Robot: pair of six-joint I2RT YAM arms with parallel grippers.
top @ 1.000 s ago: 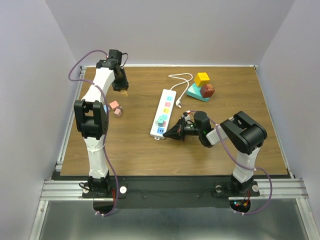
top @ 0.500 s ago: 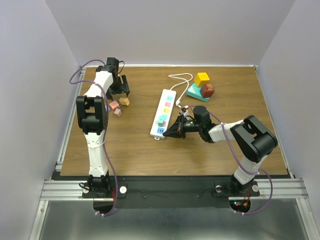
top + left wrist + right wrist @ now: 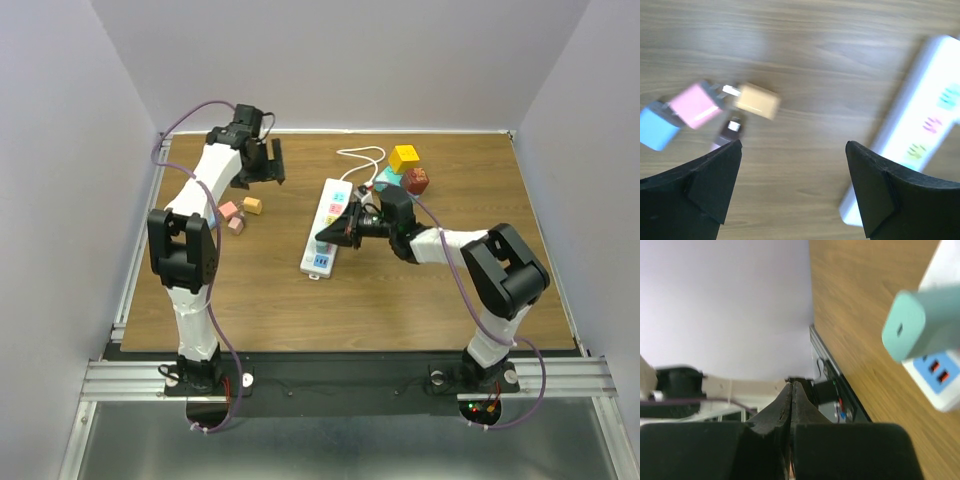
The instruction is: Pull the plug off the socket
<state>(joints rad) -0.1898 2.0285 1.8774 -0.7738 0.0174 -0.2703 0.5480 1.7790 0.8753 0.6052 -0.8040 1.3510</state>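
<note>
Nearest, my right gripper (image 3: pixel 323 238) is pressed fully shut on nothing, its tip well above the near end of the long white power strip with pastel outlet faces (image 3: pixel 333 205), which lies on the brown wooden table (image 3: pixel 260 300). One boxy teal plug (image 3: pixel 922 325) sits in an outlet by the strip's blue end, below my fingers. Left of the strip lie four loose plugs: one blue (image 3: pixel 657 131), two pink (image 3: pixel 695 105) and one tan (image 3: pixel 757 101). Farther back, my left gripper (image 3: pixel 268 162) hangs spread wide and empty. At the far right, a yellow cube (image 3: pixel 404 158) adjoins a teal triangular block (image 3: pixel 384 177).
</note>
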